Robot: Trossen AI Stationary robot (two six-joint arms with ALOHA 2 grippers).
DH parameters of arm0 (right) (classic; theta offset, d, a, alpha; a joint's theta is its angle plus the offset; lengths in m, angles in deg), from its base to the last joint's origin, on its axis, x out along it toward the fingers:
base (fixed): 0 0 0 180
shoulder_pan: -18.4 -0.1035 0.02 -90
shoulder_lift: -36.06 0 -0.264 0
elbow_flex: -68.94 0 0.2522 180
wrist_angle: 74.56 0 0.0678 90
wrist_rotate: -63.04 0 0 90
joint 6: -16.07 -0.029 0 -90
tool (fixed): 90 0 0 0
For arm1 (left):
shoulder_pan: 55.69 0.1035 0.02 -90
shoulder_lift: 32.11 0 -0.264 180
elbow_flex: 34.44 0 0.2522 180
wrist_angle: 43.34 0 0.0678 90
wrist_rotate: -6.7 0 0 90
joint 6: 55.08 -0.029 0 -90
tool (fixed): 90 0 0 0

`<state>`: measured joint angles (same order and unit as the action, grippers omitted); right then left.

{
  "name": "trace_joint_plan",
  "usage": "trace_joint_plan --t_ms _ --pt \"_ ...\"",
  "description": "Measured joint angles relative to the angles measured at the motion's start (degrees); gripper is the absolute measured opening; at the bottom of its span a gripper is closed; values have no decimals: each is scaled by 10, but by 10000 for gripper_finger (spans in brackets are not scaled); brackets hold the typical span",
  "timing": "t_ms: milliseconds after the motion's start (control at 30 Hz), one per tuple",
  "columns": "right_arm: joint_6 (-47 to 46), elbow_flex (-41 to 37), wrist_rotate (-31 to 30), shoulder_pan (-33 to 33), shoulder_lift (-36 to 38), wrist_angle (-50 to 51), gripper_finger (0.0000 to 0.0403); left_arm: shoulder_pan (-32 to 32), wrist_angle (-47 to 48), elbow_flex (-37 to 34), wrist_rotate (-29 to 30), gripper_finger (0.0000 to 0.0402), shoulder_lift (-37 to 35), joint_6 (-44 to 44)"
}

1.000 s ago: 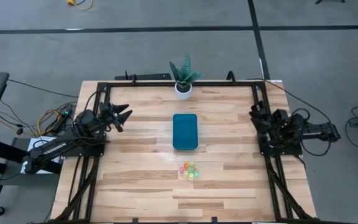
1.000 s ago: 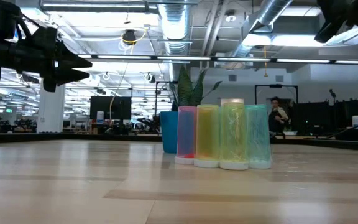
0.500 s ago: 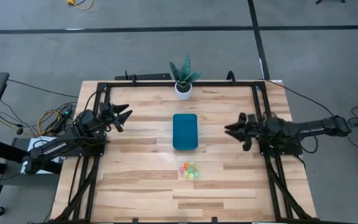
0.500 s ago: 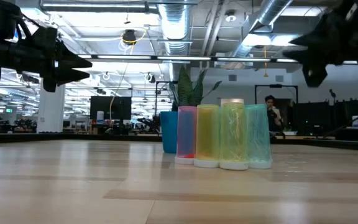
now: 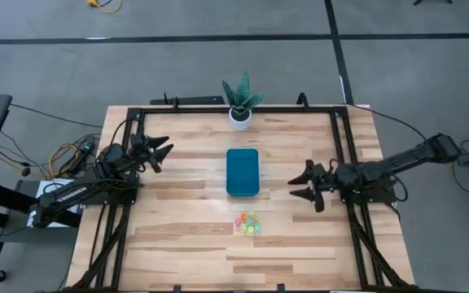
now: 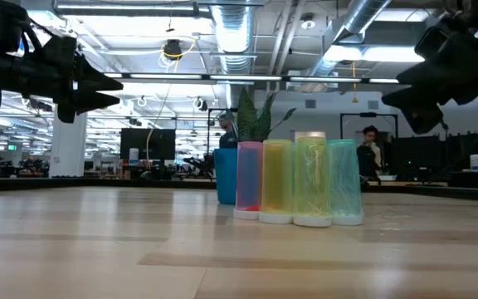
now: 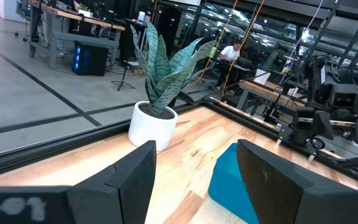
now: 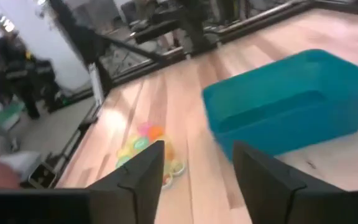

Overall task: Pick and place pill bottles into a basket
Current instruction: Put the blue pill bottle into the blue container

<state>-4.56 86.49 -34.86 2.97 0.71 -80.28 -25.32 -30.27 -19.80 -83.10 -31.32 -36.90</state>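
Right pincer (image 5: pixel 306 186) released, nearing pill bottles (image 5: pixel 247 223); descend over one outer bottle, avoid toppling neighbours. Left pincer (image 5: pixel 163 152) released, parked.

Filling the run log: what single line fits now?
right gripper: open, beside basket | pill bottles: clustered on table | left gripper: open, waiting
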Motion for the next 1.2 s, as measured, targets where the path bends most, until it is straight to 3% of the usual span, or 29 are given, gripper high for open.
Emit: trace_joint_plan --t_ms 200,533,933,1200 --pt "44 0 -23 -64 -88 -116 204 0 0 0 0 213 0 0" --pt "26 9 -132 -149 -247 -237 188 0 0 0 0 213 0 0" --pt "65 143 -163 -173 -431 -225 183 0 0 0 0 213 0 0" --pt "15 186 -162 -183 -508 -204 172 0 0 0 0 213 0 0"
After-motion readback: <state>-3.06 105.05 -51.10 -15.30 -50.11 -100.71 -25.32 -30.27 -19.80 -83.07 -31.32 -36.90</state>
